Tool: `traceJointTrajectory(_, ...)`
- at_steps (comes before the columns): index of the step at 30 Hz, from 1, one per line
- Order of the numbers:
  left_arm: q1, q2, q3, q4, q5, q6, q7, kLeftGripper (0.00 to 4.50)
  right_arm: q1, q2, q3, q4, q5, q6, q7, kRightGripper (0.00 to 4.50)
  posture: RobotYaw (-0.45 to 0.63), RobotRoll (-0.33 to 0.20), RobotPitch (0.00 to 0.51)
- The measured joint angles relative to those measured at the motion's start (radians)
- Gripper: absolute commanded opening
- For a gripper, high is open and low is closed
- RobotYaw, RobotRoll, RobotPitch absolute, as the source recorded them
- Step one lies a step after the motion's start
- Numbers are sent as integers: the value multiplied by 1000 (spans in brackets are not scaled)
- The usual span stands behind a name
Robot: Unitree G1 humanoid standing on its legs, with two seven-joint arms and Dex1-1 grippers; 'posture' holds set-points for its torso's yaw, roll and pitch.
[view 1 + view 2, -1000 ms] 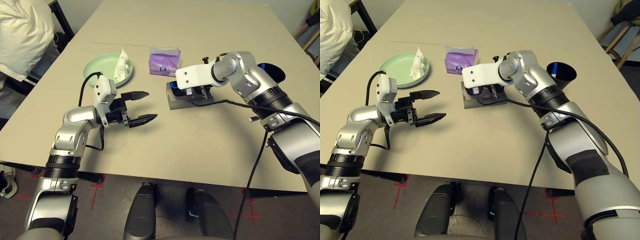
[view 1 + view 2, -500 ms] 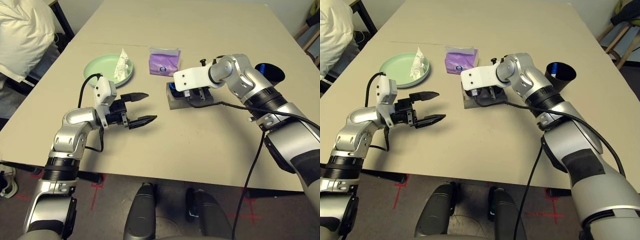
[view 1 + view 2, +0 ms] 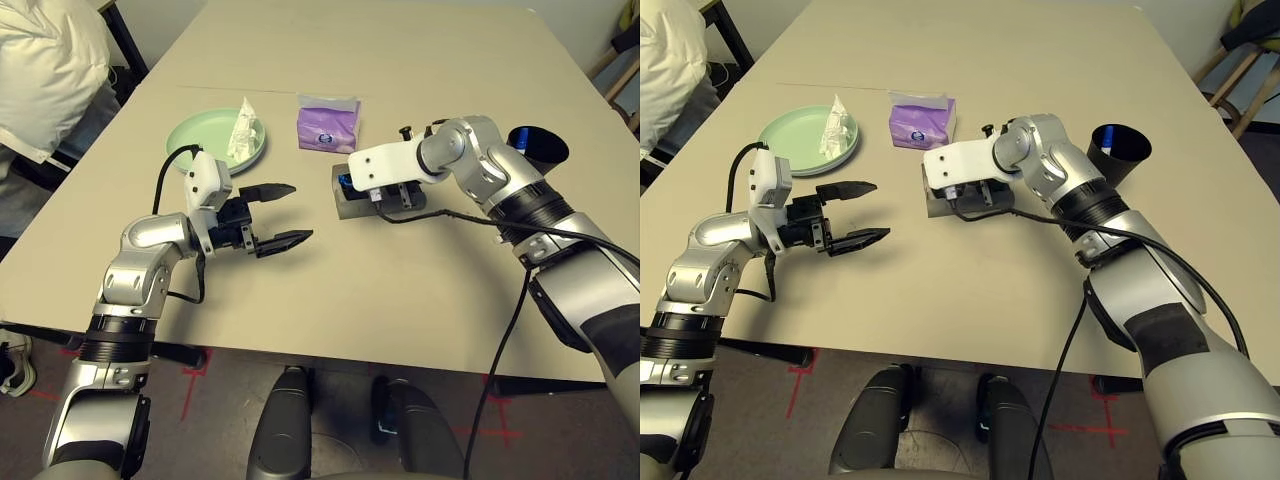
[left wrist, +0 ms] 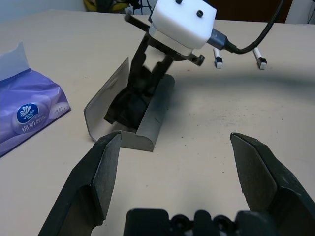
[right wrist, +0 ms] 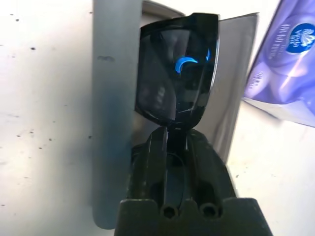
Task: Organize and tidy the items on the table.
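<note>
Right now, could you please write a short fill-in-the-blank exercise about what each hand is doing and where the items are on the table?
1. The right hand is closed on the black ____, holding them in the open grey glasses case.
2. The crumpled white tissue lies on the mint green ____.
3. The left hand hovers over the table with its fingers ____ and holds nothing.
4. The pack beside the case is ____ in colour.

Missing words: sunglasses; plate; open; purple
</note>
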Motion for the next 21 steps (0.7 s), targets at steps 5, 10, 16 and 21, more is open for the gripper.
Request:
traceJointTrajectory(5,-1,0,0,0,0,0,0,4500,-5,-4,-1,-15,0,10,-1,4169,273,0,130)
traceJointTrajectory(10,-5,0,0,2,0,0,0,4500,-11,-16,-23,-42,13,38,0,4461,256,0,130)
traceJointTrajectory(16,-9,5,0,24,0,-1,-9,4500,30,-59,-147,-196,107,177,17,4461,193,0,127)
traceJointTrajectory(21,-44,6,-4,83,3,-11,-24,4500,216,-73,-296,-359,258,333,10,4461,153,0,122)
